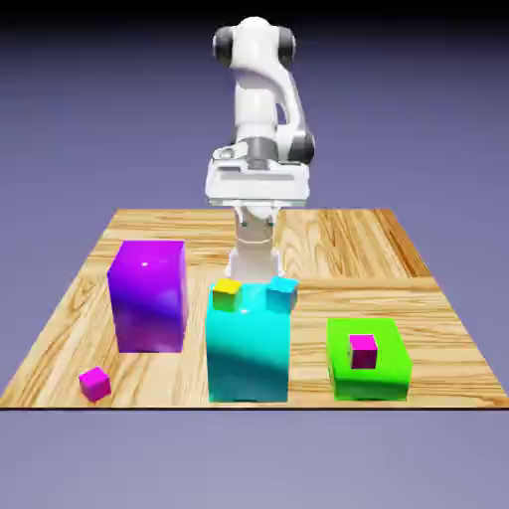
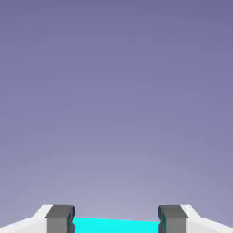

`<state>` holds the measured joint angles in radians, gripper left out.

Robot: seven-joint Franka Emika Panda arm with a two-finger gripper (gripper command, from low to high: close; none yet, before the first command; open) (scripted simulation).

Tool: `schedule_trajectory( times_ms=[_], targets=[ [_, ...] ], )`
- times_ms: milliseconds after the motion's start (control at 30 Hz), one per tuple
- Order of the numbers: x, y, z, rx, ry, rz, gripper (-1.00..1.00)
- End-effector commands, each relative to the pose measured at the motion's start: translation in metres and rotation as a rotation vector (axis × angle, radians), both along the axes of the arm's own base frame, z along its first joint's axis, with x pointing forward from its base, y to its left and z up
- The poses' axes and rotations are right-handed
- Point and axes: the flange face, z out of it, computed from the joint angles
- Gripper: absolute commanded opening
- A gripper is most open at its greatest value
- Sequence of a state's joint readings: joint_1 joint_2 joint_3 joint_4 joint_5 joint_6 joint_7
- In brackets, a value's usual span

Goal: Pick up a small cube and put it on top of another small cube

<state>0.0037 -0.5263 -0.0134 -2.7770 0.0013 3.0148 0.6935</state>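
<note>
One tiny magenta cube (image 1: 363, 350) sits on top of the green block (image 1: 369, 360). Its twin (image 1: 94, 383) lies on the table at the exterior view's front left. The tiny cyan cube (image 1: 282, 291) rests on the large cyan block (image 1: 249, 348), with a tiny yellow cube (image 1: 227, 293) beside it. My gripper (image 1: 255, 268) hangs behind that block, its tips in plain view. In the hand view the gripper (image 2: 116, 224) is open, and a cyan strip (image 2: 116, 225) shows between the grey fingertips (image 2: 59, 219). Whether that strip is the block or the tiny cube I cannot tell.
A tall glossy purple block (image 1: 149, 295) stands at the exterior view's left. The large cyan block is in the middle and the green one on the right, all on the wooden table (image 1: 338, 239). Most of the hand view is plain backdrop.
</note>
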Motion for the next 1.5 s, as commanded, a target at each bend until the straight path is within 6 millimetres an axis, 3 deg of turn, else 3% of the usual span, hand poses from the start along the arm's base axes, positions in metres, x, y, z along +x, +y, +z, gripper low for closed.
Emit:
schedule_trajectory(
  times_ms=[0, 300, 567, 767, 1000, 1067, 1200, 1233, 1267, 1400, 1467],
  targets=[
    [0.009, -0.008, -0.004, -0.021, 0.027, 0.011, 0.0],
    [0.082, -0.09, -0.057, -0.182, 0.284, 0.139, 0.0],
    [0.122, -0.177, -0.126, -0.282, 0.521, 0.292, 0.0],
    [0.133, -0.245, -0.188, -0.326, 0.7, 0.434, 0.0],
    [0.126, -0.323, -0.264, -0.34, 0.902, 0.631, 0.0],
    [0.126, -0.323, -0.265, -0.339, 0.902, 0.632, 0.0],
    [0.119, -0.329, -0.334, -0.339, 0.902, 0.632, 0.0],
    [0.119, -0.329, -0.334, -0.339, 0.902, 0.632, -1.0],
    [0.119, -0.329, -0.334, -0.339, 0.902, 0.632, -1.0],
    [0.126, -0.321, -0.265, -0.341, 0.902, 0.634, -1.0],
    [0.147, -0.28, -0.242, -0.375, 0.882, 0.66, -1.0]
  ],
)
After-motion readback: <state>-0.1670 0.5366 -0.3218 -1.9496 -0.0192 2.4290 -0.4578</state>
